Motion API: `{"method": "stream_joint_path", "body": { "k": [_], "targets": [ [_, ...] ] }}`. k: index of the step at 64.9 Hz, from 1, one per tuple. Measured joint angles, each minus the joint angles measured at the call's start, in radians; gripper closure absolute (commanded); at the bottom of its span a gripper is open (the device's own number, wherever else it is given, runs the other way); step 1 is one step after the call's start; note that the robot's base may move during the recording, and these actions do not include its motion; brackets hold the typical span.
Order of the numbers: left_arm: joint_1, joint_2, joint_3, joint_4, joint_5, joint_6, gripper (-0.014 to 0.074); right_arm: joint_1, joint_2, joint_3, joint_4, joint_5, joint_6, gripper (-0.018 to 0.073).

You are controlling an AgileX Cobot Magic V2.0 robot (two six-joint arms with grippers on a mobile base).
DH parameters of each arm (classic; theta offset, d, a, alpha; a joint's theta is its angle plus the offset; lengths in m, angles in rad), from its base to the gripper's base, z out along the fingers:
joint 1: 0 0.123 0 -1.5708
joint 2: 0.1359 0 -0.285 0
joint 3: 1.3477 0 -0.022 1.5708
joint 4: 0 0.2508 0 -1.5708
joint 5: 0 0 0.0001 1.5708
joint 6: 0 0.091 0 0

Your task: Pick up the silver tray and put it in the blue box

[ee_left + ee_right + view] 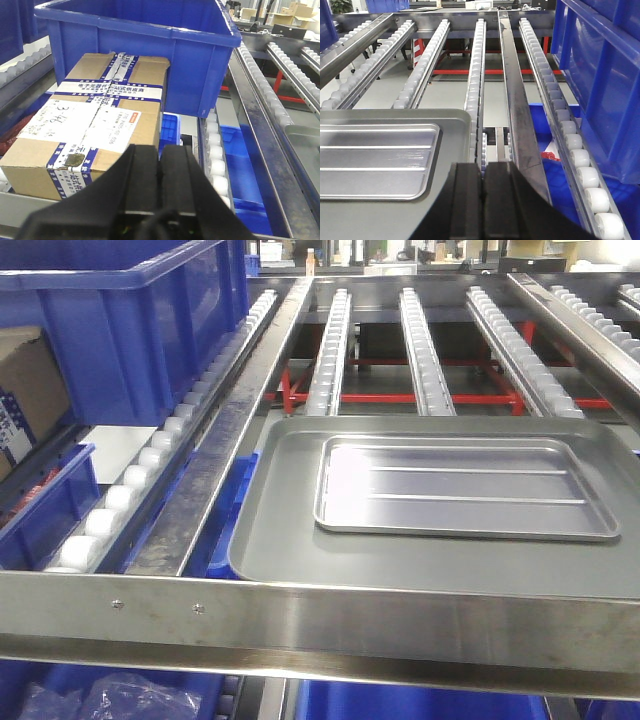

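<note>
- Steel rack of white roller lanes (pixel 330 340): stretches away ahead of the right claw (pixel 482 167), with lanes on both sides of it.
- Large deep blue plastic crate (pixel 150 60), thick lipped rim: straight ahead of the left claw (pixel 161 150), well beyond its tips.
- Blue ribbed wall (pixel 600 85): close on the right claw's right side. Cannot tell if it is the same crate.
- Dull grey smooth tray (pixel 280 540): below and ahead-left of the right claw, flat on the rack.
- Brown cardboard box (pixel 90 130) with blue-white tape and paper labels: just ahead-left of the left claw, between it and the blue plastic crate, far end up by the crate wall.
- Shiny silver metal tray (pixel 465 490), rolled rim, two long raised ribs: lies flat inside the dull grey tray, ahead-left of the right claw and apart from it. Not in the crate.
- Left claw: black fingers pressed together, nothing between them.
- Right claw: black fingers pressed together too, nothing held.
</note>
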Motion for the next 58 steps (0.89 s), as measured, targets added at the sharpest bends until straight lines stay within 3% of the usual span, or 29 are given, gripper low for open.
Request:
{"method": "stream_joint_path", "body": {
  "k": [58],
  "targets": [
    [0.0,0.0,0.0,0.0,-0.024,0.0,0.0701,0.0,0.0,0.0,0.0,-0.002,0.0,0.0503]
  ]
}}
